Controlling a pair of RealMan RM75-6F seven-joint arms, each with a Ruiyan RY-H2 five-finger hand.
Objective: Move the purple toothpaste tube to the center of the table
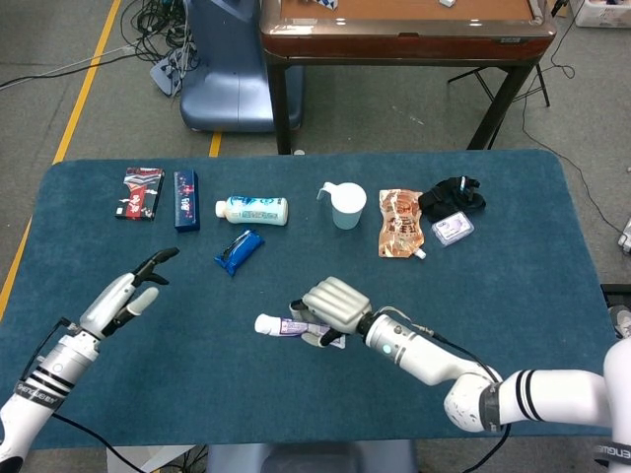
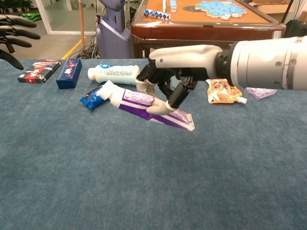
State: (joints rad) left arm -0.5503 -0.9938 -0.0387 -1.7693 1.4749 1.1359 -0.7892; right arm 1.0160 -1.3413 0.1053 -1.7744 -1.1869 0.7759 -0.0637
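The purple toothpaste tube (image 1: 286, 325) with a white cap is held in the air above the near middle of the blue table (image 1: 532, 296), cap pointing left. My right hand (image 1: 335, 302) is on top of it, and its fingers grip the tube. In the chest view the tube (image 2: 135, 99) hangs tilted in my right hand (image 2: 170, 79), cap end higher on the left and flat tail lower on the right. My left hand (image 1: 130, 294) is far off to the left with its fingers stretched out, holding nothing. Only its fingertips (image 2: 13, 34) show at the top left of the chest view.
Along the far side lie a red packet (image 1: 141, 191), a dark blue box (image 1: 186, 199), a white bottle (image 1: 254, 210), a blue wrapper (image 1: 238, 250), a white cup (image 1: 346, 206), an orange pouch (image 1: 399, 236), a black bundle (image 1: 452, 195) and a small packet (image 1: 453, 229).
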